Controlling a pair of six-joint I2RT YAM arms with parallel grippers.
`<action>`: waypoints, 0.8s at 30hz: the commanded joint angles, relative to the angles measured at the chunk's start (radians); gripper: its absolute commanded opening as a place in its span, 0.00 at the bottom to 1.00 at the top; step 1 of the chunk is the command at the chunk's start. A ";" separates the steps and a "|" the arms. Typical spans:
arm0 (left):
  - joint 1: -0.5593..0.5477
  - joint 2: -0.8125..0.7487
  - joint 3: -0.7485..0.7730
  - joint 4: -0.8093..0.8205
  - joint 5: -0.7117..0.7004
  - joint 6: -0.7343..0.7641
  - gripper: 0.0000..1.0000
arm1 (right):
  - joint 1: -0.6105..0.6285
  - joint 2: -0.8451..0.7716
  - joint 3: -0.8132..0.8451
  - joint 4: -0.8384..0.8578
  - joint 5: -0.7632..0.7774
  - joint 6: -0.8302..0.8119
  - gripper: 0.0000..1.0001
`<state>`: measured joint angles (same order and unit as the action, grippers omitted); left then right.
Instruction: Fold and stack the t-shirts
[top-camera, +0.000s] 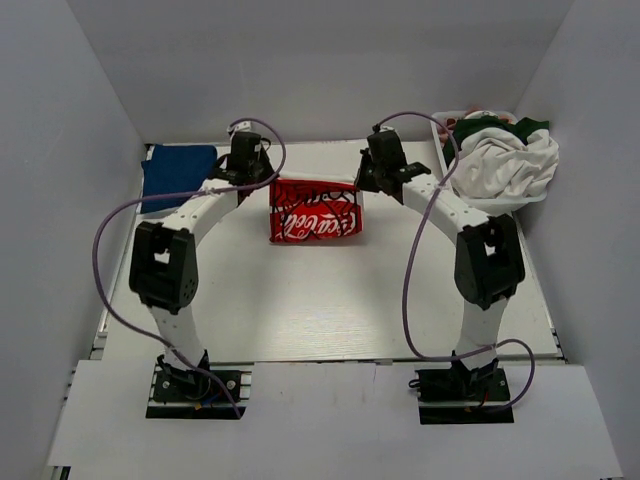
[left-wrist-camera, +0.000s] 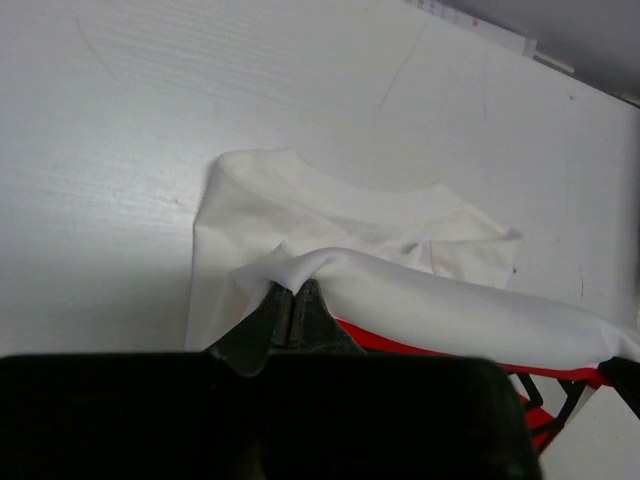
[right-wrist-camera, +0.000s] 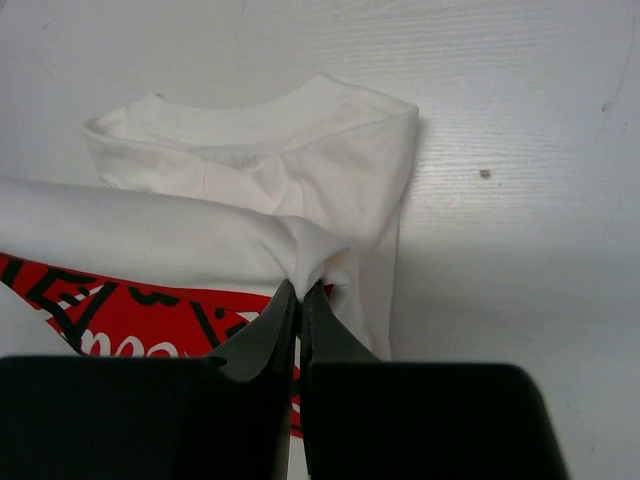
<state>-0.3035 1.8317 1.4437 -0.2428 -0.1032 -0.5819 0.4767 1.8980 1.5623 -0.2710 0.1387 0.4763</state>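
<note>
Both t-shirt (right-wrist-camera: 300, 170) corners pinched between left fingers (left-wrist-camera: 262, 325), right fingers (right-wrist-camera: 272, 328).

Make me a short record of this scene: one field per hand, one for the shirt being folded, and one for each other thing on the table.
left hand: shut on a raised fold of the white t-shirt
right hand: shut on the same fold, other end
white t-shirt: red print, mid-table, collar end flat
blue t-shirt: far left of table
basket: far right, heaped with white and green clothes
</note>
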 joint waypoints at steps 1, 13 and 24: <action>0.021 0.104 0.124 0.016 0.000 0.031 0.00 | -0.038 0.068 0.115 -0.013 -0.044 -0.042 0.00; 0.084 0.362 0.455 -0.062 0.017 -0.010 0.97 | -0.115 0.366 0.439 0.035 -0.195 -0.165 0.90; 0.052 0.216 0.247 0.023 0.322 0.030 1.00 | -0.052 -0.037 -0.037 0.221 -0.518 -0.128 0.90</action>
<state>-0.2295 2.1357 1.7683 -0.2771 0.0517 -0.5613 0.3809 1.9793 1.6360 -0.2066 -0.1772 0.3145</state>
